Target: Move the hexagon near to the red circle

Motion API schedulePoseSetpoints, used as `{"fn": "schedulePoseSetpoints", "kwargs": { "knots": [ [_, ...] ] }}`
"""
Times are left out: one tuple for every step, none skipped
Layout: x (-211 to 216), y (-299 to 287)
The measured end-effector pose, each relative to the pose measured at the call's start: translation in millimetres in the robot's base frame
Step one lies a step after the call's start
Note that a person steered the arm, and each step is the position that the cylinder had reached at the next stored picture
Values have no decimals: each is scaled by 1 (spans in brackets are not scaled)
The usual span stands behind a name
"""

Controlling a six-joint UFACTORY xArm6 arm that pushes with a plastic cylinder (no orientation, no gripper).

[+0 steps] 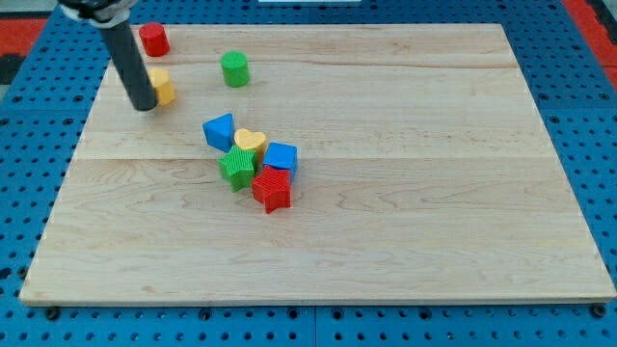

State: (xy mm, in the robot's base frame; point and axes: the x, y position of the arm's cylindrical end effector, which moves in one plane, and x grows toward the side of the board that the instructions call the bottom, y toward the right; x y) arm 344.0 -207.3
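A yellow hexagon (162,86) lies near the board's upper left. A red circle (153,40) stands just above it, a short gap apart, at the board's top edge. My dark rod comes down from the view's top left, and my tip (143,105) rests on the board against the hexagon's lower left side, partly covering it.
A green circle (234,68) stands to the right of the hexagon. A cluster sits mid-board: a blue block (220,130), a yellow heart (250,143), a blue block (281,156), a green star (236,167) and a red star (273,189). The wooden board (434,193) lies on a blue pegboard.
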Motion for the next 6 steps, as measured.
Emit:
{"fn": "schedulePoseSetpoints", "kwargs": {
  "knots": [
    [-37,25],
    [-38,57],
    [-71,47],
    [-56,50],
    [-47,11],
    [-67,9]
  ]
}}
